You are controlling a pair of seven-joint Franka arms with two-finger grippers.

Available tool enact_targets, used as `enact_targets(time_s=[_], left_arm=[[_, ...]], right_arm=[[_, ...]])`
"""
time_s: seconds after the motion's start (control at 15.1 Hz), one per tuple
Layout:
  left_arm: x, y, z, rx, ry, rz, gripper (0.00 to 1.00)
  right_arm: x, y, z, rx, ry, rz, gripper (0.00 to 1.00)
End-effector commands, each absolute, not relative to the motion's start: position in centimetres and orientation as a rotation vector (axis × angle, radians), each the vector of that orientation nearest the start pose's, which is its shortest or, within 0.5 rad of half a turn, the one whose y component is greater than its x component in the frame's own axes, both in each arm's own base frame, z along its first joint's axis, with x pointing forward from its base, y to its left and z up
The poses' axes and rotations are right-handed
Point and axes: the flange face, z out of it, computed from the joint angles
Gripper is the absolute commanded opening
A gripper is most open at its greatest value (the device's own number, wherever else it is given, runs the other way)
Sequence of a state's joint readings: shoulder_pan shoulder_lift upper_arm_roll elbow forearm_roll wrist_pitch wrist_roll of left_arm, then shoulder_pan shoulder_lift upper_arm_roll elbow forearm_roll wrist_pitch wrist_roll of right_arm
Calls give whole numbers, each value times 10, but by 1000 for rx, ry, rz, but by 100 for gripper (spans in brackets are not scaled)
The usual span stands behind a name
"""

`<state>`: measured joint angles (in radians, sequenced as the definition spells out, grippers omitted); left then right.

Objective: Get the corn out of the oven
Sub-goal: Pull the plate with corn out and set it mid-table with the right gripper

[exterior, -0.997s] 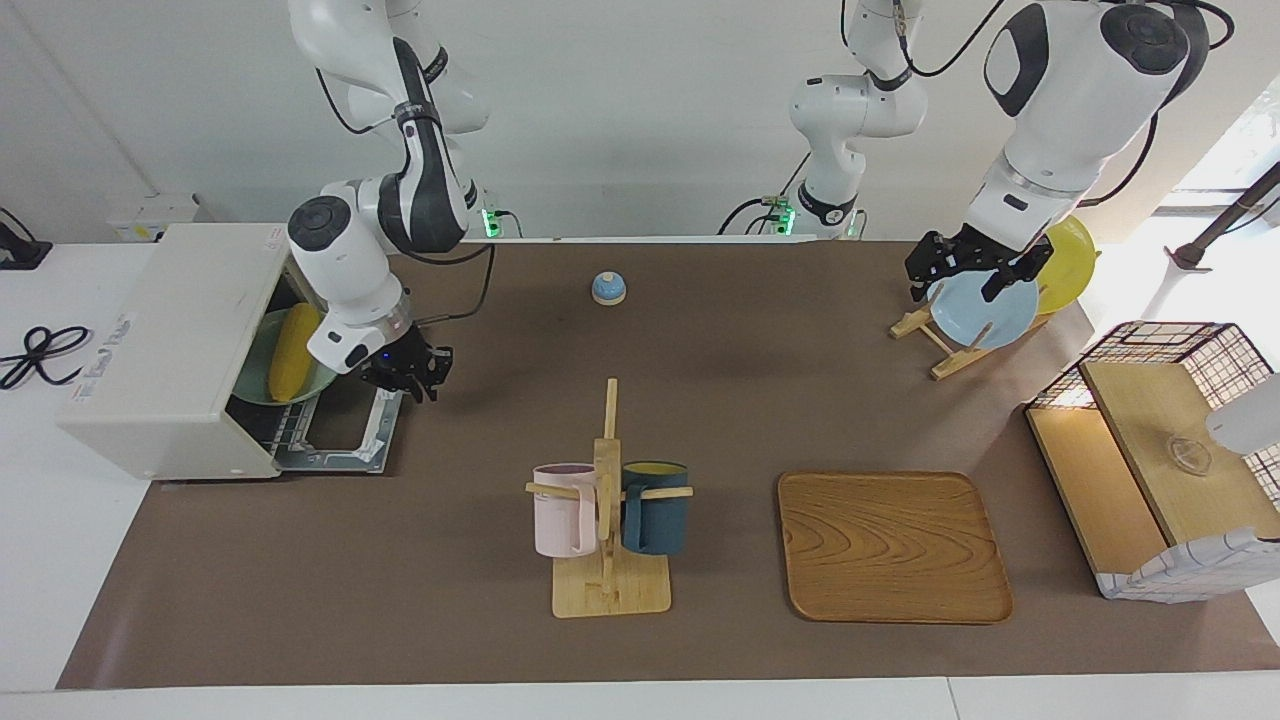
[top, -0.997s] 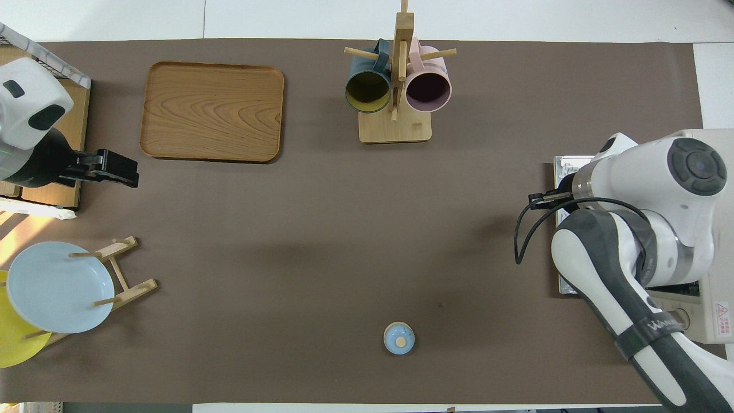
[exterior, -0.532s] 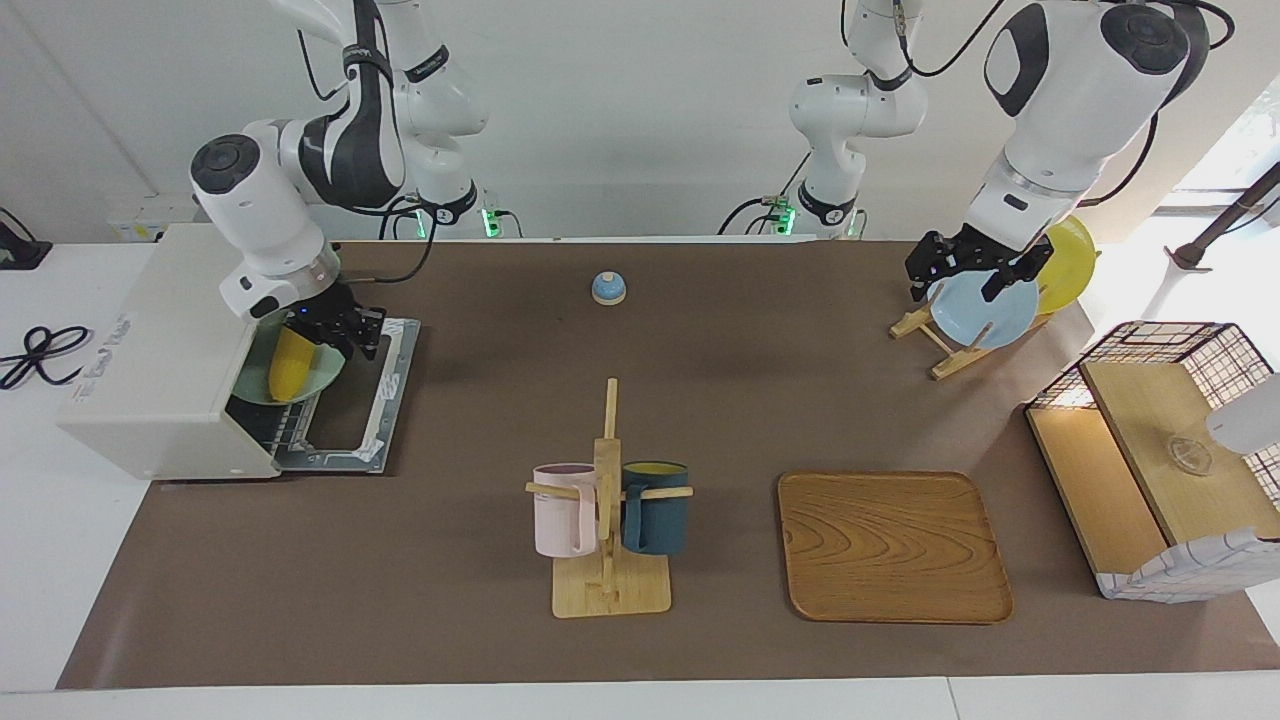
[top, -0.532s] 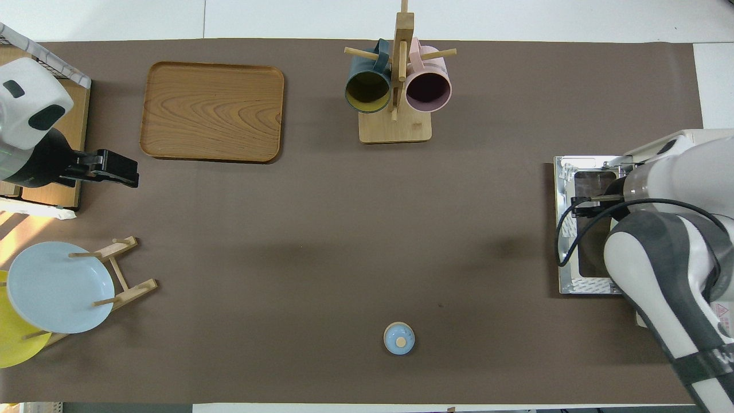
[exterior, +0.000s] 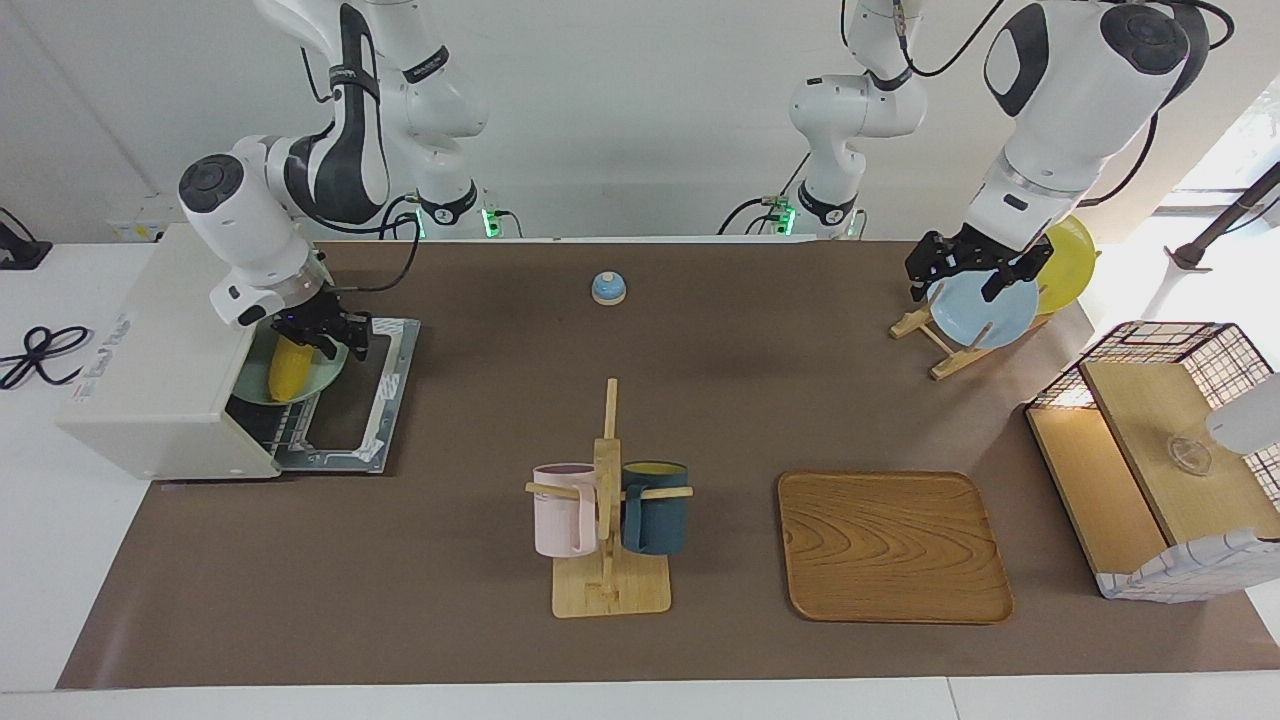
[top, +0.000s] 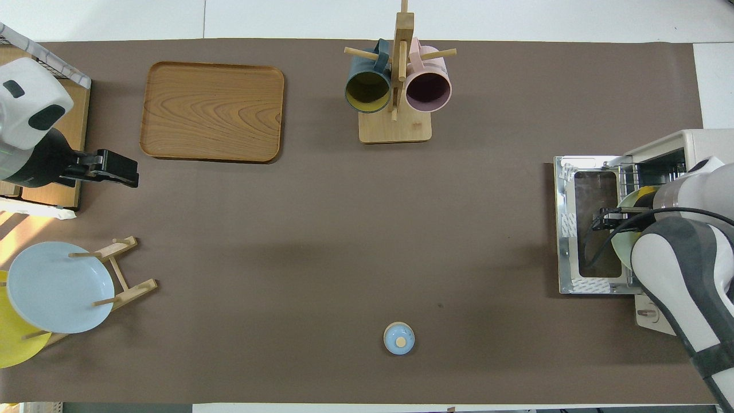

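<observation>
Right claw (exterior: 322, 335) over corn (exterior: 288, 365) in oven (exterior: 165, 375), grip state unclear; left claw (exterior: 968, 268) released, waiting.

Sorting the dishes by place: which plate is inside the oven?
The pale green plate, lying flat on the rack of the open oven with the corn on it. The blue plate and yellow plate stand in a wooden rack.

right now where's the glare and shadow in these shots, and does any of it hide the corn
Facing view: daylight washes out the corner by the basket; the corn reads clearly in the oven mouth, under the right gripper. Overhead view: a sun patch beside the blue plate; the right arm hides most of the corn.
</observation>
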<state>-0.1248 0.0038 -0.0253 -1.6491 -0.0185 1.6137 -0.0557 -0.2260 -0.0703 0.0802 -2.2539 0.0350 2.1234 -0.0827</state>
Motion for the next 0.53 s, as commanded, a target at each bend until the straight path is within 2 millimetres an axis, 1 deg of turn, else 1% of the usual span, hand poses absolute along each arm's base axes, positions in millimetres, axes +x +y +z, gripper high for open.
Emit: enact_targets(time_s=[0.0,0.07,0.2,0.27,0.33,0.47], left_arm=[[546,-82,594,-3130,154,62,100],[545,-82,593,-3129,156,64,100],[546,-82,594,-3130,154,62,100],[545,-82,594,-3130,154,62,100],[545,-82,595,-3130,152,59,100],[545,-82,594,-3130,154,62,100]], right_arm=[[488,-78,376,-3118,112,98,47],[487,-79,374,-3118,113,98,44],[485,-79,370,-3119,113,93,26],[484,-78,369,-3120,109,96,8],[483,-78,368,-3119,107,100,0],[483,-77,368,-3125,61,104,0]])
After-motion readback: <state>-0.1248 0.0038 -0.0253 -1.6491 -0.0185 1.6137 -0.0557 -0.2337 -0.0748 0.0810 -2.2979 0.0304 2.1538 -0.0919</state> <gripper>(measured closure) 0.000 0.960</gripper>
